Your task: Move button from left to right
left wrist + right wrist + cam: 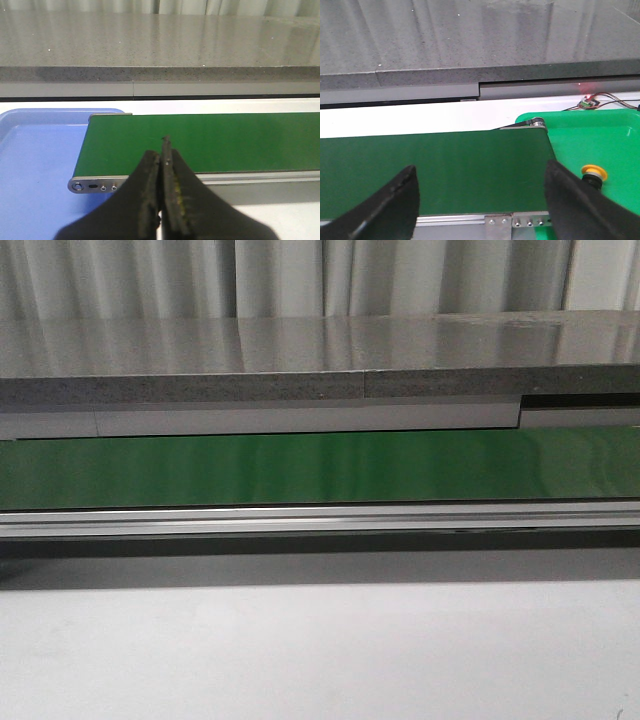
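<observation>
Setting: a grey speckled counter (320, 355) is running behind a green conveyor belt (320, 468), with pale curtains hanging at the back.
Left end: a blue tray (35, 165) is sitting beside the belt's end — nothing is showing in the part in view.
Right end: a green bin (600, 145) is sitting against the belt's other end.
Button: the button (594, 174) is lying inside the green bin, its yellow cap showing just past a finger.
Left gripper: the left gripper (162, 170) is hovering over the belt with fingers pressed together, gripping nothing.
Right gripper: the right gripper (482, 200) is hanging over the belt with fingers spread wide, carrying nothing.
Risk: the button is already looking delivered — a descending right finger could be knocking it or striking the bin wall.
</observation>
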